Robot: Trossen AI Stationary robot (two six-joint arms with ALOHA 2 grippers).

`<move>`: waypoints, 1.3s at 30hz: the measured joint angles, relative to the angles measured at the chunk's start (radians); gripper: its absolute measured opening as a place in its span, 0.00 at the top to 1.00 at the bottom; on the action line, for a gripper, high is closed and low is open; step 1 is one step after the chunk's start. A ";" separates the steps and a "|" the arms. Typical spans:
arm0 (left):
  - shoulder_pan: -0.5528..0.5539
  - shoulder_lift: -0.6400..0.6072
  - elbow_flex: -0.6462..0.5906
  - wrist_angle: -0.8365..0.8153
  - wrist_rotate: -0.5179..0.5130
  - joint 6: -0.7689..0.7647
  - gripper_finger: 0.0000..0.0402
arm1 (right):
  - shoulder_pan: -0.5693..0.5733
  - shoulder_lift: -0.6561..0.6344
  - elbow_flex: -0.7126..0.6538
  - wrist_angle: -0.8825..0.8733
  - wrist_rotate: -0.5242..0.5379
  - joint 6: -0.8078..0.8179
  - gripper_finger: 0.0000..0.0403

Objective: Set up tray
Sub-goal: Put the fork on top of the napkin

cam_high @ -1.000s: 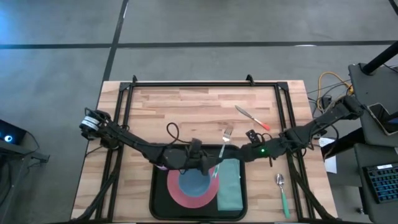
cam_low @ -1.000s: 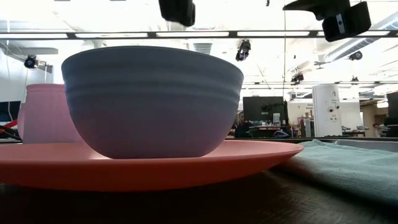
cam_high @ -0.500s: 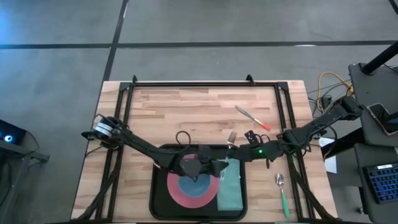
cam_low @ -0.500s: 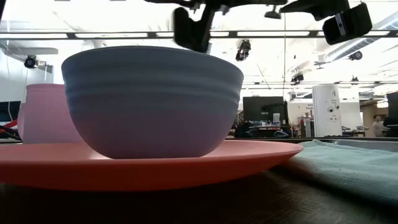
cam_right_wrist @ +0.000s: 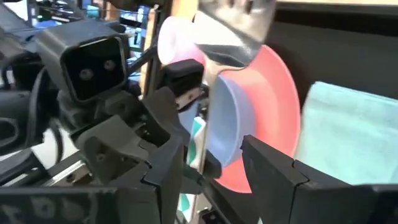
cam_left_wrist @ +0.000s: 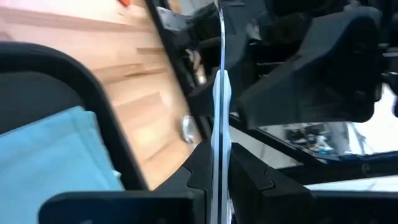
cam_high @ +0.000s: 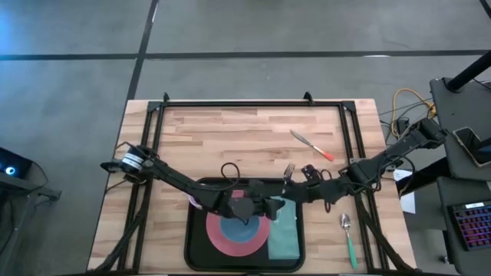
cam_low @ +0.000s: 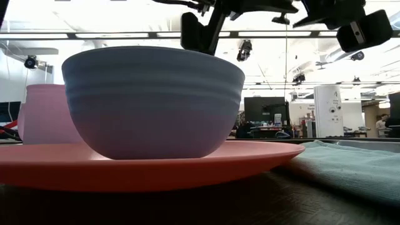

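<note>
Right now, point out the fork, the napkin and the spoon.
fork [cam_high: 289, 170], high view, tines.
napkin [cam_high: 284, 234], high view, centre of the cloth.
spoon [cam_high: 345, 222], high view, bowl end.

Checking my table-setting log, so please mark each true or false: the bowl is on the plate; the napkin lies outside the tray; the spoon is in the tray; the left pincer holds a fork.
1. The blue bowl sits on the pink plate. True.
2. The teal napkin lies outside the tray. False: it lies in the tray, beside the plate.
3. The spoon is in the tray. False: it lies on the table, right of the tray.
4. The left pincer holds a fork. True.
</note>
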 joint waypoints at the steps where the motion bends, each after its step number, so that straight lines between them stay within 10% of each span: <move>1: 0.002 0.000 0.000 -0.019 -0.005 0.000 0.96 | 0.000 0.000 0.000 -0.003 0.000 0.000 0.62; 39: 0.035 0.000 -0.003 -0.217 0.012 -0.024 0.96 | -0.090 0.175 0.001 0.096 0.036 0.042 0.66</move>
